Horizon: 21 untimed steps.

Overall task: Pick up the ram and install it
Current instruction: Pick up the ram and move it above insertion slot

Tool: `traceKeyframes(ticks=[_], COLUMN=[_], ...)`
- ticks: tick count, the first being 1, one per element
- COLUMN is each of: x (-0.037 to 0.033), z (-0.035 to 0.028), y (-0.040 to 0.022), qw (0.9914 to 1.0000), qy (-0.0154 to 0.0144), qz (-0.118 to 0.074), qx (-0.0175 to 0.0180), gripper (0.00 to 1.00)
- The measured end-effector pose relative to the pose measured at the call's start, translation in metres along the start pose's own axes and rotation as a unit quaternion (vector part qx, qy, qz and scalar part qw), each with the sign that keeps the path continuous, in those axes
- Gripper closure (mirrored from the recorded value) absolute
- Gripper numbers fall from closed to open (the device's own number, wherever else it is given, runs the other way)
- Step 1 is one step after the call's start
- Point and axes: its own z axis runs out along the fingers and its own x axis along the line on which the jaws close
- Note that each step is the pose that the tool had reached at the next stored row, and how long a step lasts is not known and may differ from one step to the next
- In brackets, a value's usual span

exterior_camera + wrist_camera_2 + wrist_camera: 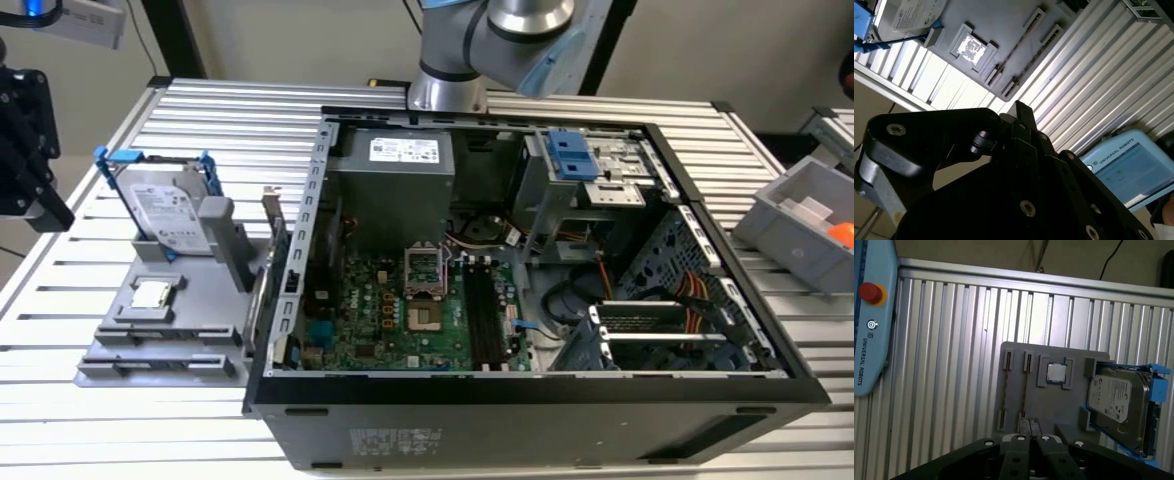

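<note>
Pincer (pixel 1030 426) clenched, empty, aimed at the ram (pixel 1025 390). Ram stands edgewise in holder (pixel 1054 405) slots, likely for an easy top grasp.

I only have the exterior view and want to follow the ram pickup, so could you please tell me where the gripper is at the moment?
Observer: In the first wrist view the gripper hangs above the table by one long side of the grey holder tray, apart from it.
Operator: Thank you. Is anything near that tray that I should know of?
Observer: Yes, a teach pendant with a red button sits past the tray's end farthest from the hard drive.
Operator: Is the pendant switched on?
Observer: In the second wrist view its screen is lit.
</note>
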Motion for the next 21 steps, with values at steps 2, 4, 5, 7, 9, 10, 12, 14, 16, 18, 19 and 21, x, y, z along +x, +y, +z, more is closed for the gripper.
traceKeyframes(ticks=[2, 4, 5, 7, 9, 10, 12, 14, 16, 18, 19, 21], x=[0.0000, 0.0000, 0.0000, 0.0000, 0.0000, 0.0000, 0.0000, 0.0000, 0.0000, -0.0001, 0.0000, 0.0000], z=[0.0000, 0.0000, 0.0000, 0.0000, 0.0000, 0.0000, 0.0000, 0.0000, 0.0001, 0.0011, 0.0019, 0.0035], y=[0.0000, 0.0000, 0.0000, 0.0000, 0.0000, 0.0000, 0.0000, 0.0000, 0.0000, -0.0001, -0.0001, -0.0001], qw=[1.00000, 1.00000, 1.00000, 1.00000, 1.00000, 1.00000, 1.00000, 1.00000, 1.00000, 1.00000, 1.00000, 1.00000], qy=[0.0000, 0.0000, 0.0000, 0.0000, 0.0000, 0.0000, 0.0000, 0.0000, 0.0000, -0.0001, 0.0000, 0.0000], qz=[0.000, 0.000, 0.000, 0.000, 0.000, 0.000, 0.000, 0.000, 0.000, 0.000, 0.000, 0.000], qx=[0.0000, 0.0000, 0.0000, 0.0000, 0.0000, 0.0000, 0.0000, 0.0000, 0.0000, 0.0001, 0.0000, 0.0000], gripper=[0.00, 0.00, 0.00, 0.00, 0.00, 0.00, 0.00, 0.00, 0.00, 0.00, 0.00, 0.00])
